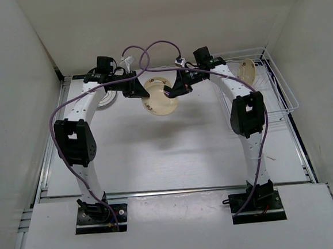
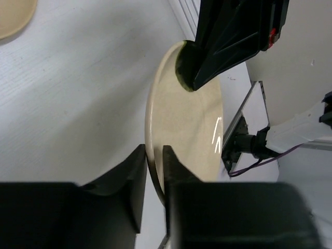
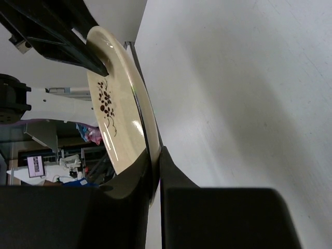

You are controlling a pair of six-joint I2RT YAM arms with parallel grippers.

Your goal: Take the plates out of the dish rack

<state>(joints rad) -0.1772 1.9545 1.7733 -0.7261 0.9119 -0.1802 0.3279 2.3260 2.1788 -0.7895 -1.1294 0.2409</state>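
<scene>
From my console, the table (image 1: 174,152) fills most of the top view, with the dish rack (image 1: 283,92) at its far right corner. I judge the unloading to be about midway. One tan plate (image 1: 246,70) stands on edge inside the rack, waiting to come out. I cannot tell whether the wires hide any others. Over the middle of the table, a cream plate (image 1: 160,102) with a dark sprig motif hangs upright in the air, clear of the rack. On the far left, a pale plate (image 1: 105,100) lies flat on the table, partly behind the left arm, so I count it as unloaded. The left pincer (image 2: 154,155) is closed on one rim of the cream plate, and the right pincer (image 3: 154,153) is closed on the opposite rim. It looks like a handover.
</scene>
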